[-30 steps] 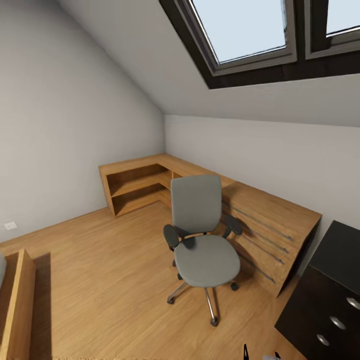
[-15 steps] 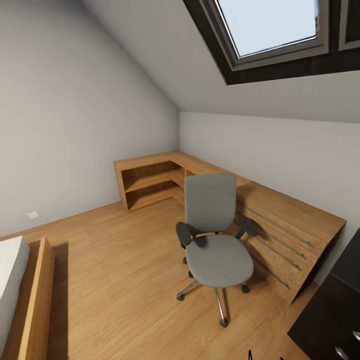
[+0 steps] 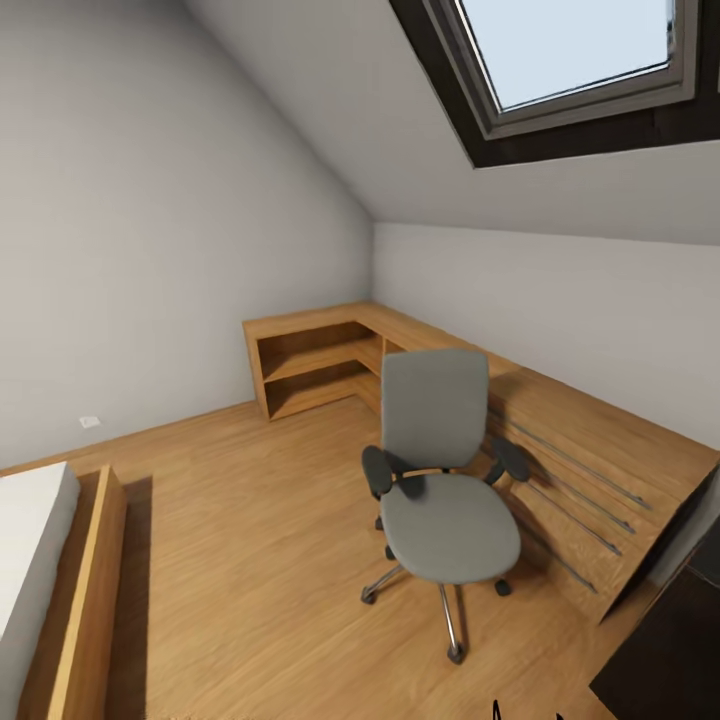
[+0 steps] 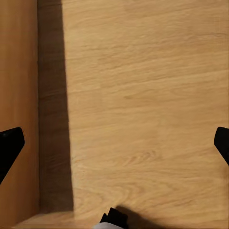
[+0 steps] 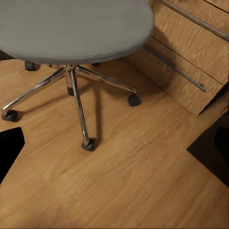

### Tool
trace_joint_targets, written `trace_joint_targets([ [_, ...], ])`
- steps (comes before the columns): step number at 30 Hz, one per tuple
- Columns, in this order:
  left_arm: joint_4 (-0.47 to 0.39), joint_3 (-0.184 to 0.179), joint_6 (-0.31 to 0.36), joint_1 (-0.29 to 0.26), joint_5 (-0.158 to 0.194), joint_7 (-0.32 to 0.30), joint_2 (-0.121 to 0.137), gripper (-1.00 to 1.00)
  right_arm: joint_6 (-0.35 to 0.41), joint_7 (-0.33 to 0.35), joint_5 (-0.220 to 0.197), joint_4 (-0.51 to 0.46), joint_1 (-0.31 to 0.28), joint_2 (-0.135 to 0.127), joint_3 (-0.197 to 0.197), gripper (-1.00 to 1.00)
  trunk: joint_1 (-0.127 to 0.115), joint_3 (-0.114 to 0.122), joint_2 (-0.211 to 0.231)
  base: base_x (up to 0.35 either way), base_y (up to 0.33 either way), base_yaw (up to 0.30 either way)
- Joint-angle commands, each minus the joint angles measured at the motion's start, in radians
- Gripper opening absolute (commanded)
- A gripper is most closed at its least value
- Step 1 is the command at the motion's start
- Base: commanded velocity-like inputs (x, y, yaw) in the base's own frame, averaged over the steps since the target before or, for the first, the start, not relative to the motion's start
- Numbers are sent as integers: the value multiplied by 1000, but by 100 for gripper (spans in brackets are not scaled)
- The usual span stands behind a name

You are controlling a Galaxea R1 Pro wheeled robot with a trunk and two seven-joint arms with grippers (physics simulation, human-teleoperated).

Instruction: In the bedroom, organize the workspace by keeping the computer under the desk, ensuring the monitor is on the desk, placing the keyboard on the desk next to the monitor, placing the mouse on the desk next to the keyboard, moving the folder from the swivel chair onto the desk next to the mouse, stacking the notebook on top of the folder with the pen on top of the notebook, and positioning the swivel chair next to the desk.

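Camera swung further left since a second ago: whole view shifted, more of the bed frame (image 3: 85,590) and white mattress (image 3: 25,545) now in at the left, the black cabinet (image 3: 665,665) nearly out at the lower right, only one skylight (image 3: 570,60) left in the sloped ceiling. Swivel chair itself not moved.

Swivel chair (image 3: 440,480) standing on the wood floor (image 3: 250,540), grey seat bare, no folder on it, back turned toward the wall. Just behind and right of the chair, the L-shaped wooden desk (image 3: 590,440), its slatted front close to the chair's right armrest; tabletop bare where visible. Left of the chair's back, the desk's open shelves (image 3: 320,375) in the corner. Wide open floor left of and in front of the chair, running to the bed frame's edge. Narrower gap right of the chair's base, between desk corner and black cabinet.

Right wrist view: chair's chrome star base (image 5: 76,95) and castors, seat top above, desk front (image 5: 191,52) beside, black cabinet corner at the edge. Two dark fingers (image 5: 9,148) at opposite frame edges.

Left wrist view: floor boards and the bed frame's side (image 4: 19,109); two dark fingers (image 4: 9,148) spread wide at opposite edges, nothing between.

Right fingers: spread wide.
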Motion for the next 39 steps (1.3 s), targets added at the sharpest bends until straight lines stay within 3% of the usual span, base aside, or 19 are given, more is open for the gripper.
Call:
trace_joint_targets([
  [1, 0, -4, -3, -1, -1, 7, 0, 100, 1, -9, -2, -2, 0, -1, 8, 100, 0, -1, -1, 187, -216, 262],
  [28, 0, -5, -4, -1, -1, 7, -1, 100, -6, -9, -3, -2, 0, -2, 6, 100, 0, -1, -1, 22, -21, 277],
  [39, 0, -7, -2, -1, -1, 7, -1, 100, -6, -9, -2, -2, 0, -2, 6, 100, 0, -1, -1, 217, 149, 278],
])
